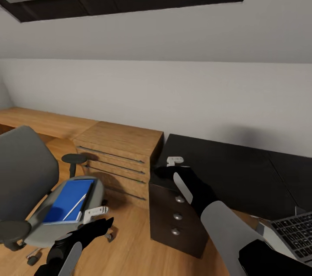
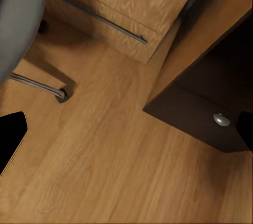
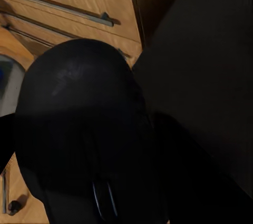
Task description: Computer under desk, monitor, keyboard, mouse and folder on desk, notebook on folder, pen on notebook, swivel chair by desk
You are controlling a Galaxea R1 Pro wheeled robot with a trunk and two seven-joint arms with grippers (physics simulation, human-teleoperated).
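blue folder on swivel chair

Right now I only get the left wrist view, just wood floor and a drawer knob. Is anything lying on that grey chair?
Observer: Yes. The head view shows a blue folder on the seat of the swivel chair, with the pen lying on it.
Operator: What is the other arm doing?
Observer: The right gripper is over the corner of the black desk, with the dark mouse right at it. Whether it grips the mouse is unclear.
Operator: Any keyboard around?
Observer: The keyboard is at the head view's lower right, by the desk. I cannot tell what it rests on.
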